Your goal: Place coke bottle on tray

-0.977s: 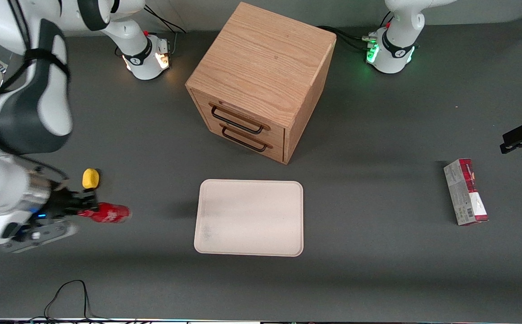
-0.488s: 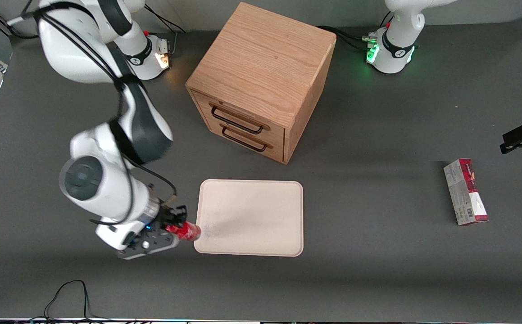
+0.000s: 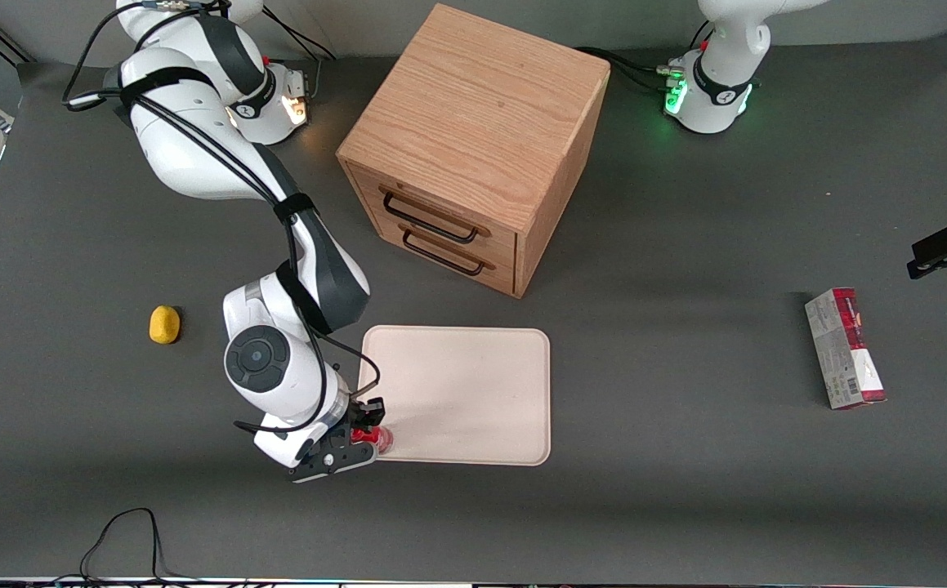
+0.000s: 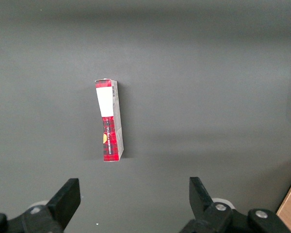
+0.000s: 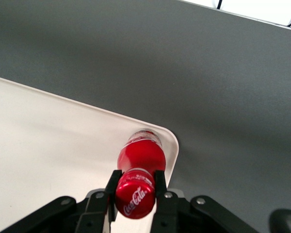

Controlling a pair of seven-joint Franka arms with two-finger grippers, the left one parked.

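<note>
My right gripper (image 3: pixel 368 426) (image 5: pixel 136 187) is shut on the coke bottle (image 5: pixel 139 162), a small glossy red bottle with white script on its red cap. It holds the bottle upright by the neck over the tray's (image 3: pixel 473 384) corner nearest the front camera at the working arm's end. In the wrist view the bottle's base is over the tray (image 5: pixel 48 131), close to its rounded rim; I cannot tell whether it touches. In the front view only a bit of the red bottle (image 3: pixel 381 441) shows under the gripper.
A wooden drawer cabinet (image 3: pixel 473 147) stands farther from the camera than the tray. A small yellow object (image 3: pixel 164 324) lies toward the working arm's end. A red-and-grey carton (image 3: pixel 845 349) (image 4: pixel 109 121) lies toward the parked arm's end.
My gripper has carried the bottle from beside the yellow object sideways to the tray's near corner, and lowered it, keeping it about upright.
</note>
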